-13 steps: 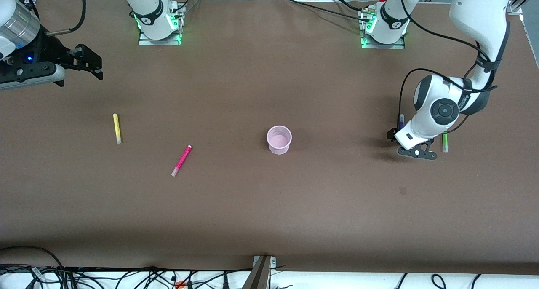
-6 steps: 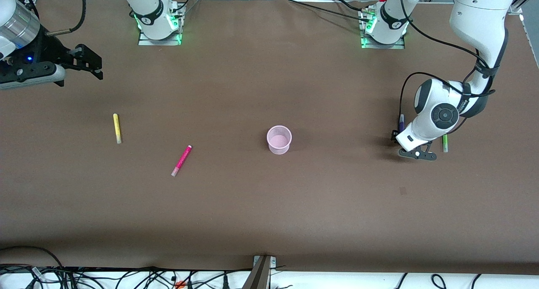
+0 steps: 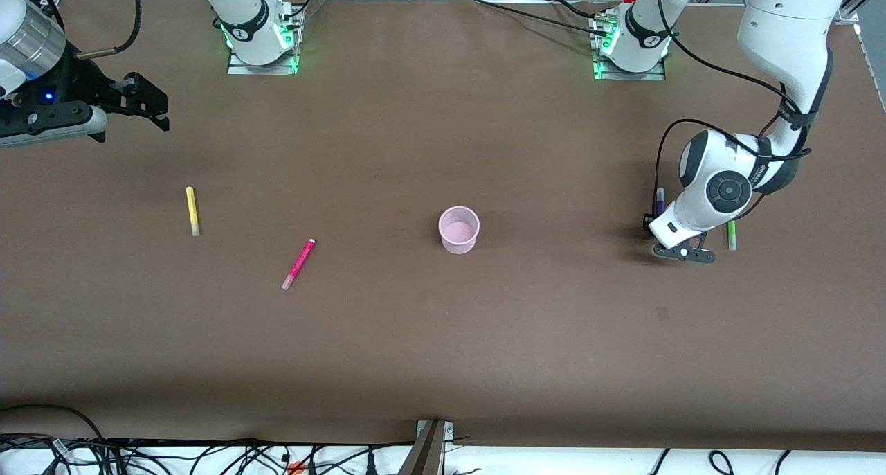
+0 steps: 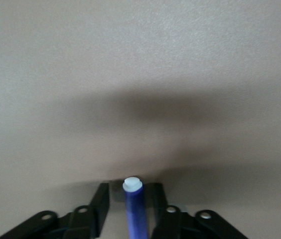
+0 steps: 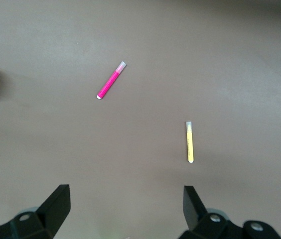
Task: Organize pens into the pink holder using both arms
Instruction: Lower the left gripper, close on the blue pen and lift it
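Arms: you see two white jointed bodies with black joint bands | cables: black, looped along the links | bases: lit green | left claw [image 3: 666,234]: black fingers, screw holes at the knuckles | right claw [image 3: 154,108]: black, blue lamp on its mount

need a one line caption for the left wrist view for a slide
Left gripper low over the brown table, its fingers flanking the dark purple pen, white cap forward.
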